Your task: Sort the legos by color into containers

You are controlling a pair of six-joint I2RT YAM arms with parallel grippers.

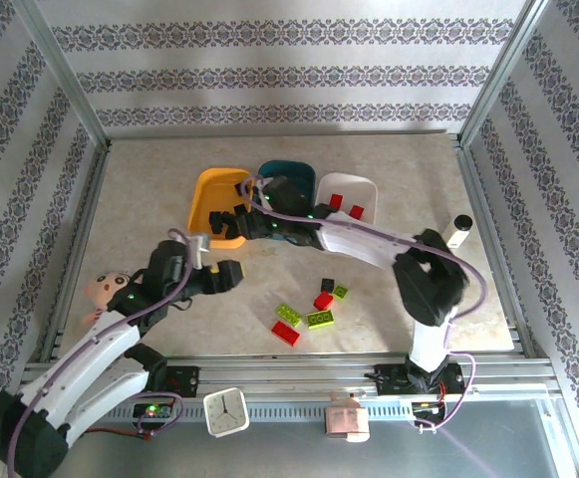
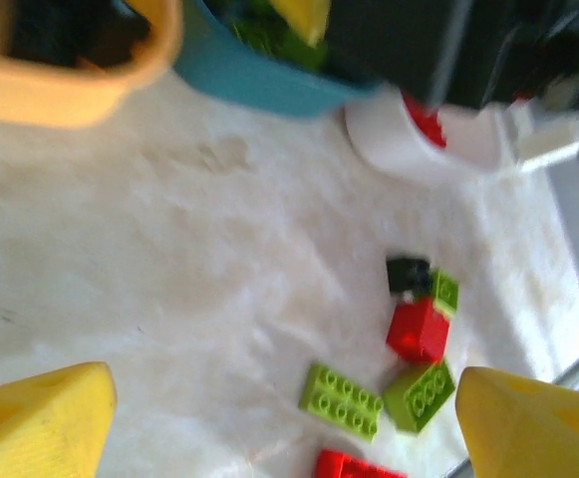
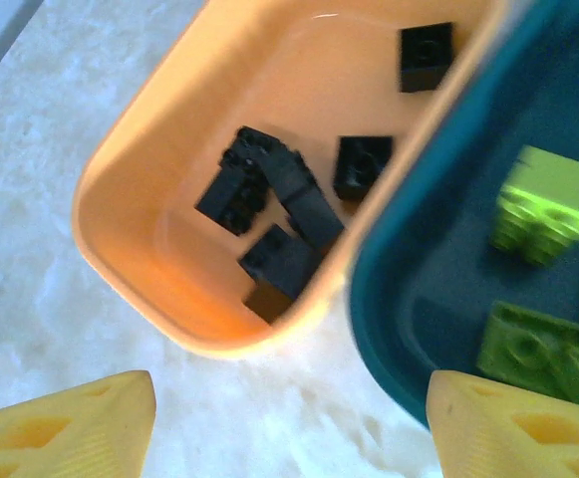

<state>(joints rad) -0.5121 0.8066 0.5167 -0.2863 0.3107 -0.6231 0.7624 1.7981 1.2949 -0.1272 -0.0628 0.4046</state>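
The table [image 1: 149, 189] is pale like stone, with stripy flowered walls around it. At 8 o'clock on it sits a little doll [image 1: 103, 291]. Just right of the doll, the left gripper [image 1: 233, 275] hangs over bare table. Its yellow fingers [image 2: 40, 423] are wide apart with nothing between them. At 12 o'clock the containers stand side by side: the orange tray [image 1: 209, 199], the teal tray [image 1: 287, 171] and the white tray [image 1: 359, 187]. The right gripper [image 1: 237, 217] is over the orange tray. Its fingers [image 3: 70, 428] are also apart and hold nothing. Black bricks [image 3: 279, 214] lie in the orange tray, green bricks [image 3: 543, 204] in the teal one, and red bricks [image 1: 346, 206] in the white one. The loose legos [image 1: 320, 320] lie in a small bunch at 5 o'clock from the middle of the table. That is at 4 o'clock from the left gripper and well apart from the right gripper, so I think the left arm is the nearer one. In the left wrist view the long lime brick [image 2: 341, 400] shows just right of the middle of the gap between the fingers, at 2 o'clock. Its long side runs from 10 to 4 o'clock, almost in line with the two fingers. I think the gripper should turn first, so it can pinch the short way across. A red brick [image 2: 417, 331] and a black brick [image 2: 407, 273] lie farther off at 1 o'clock.
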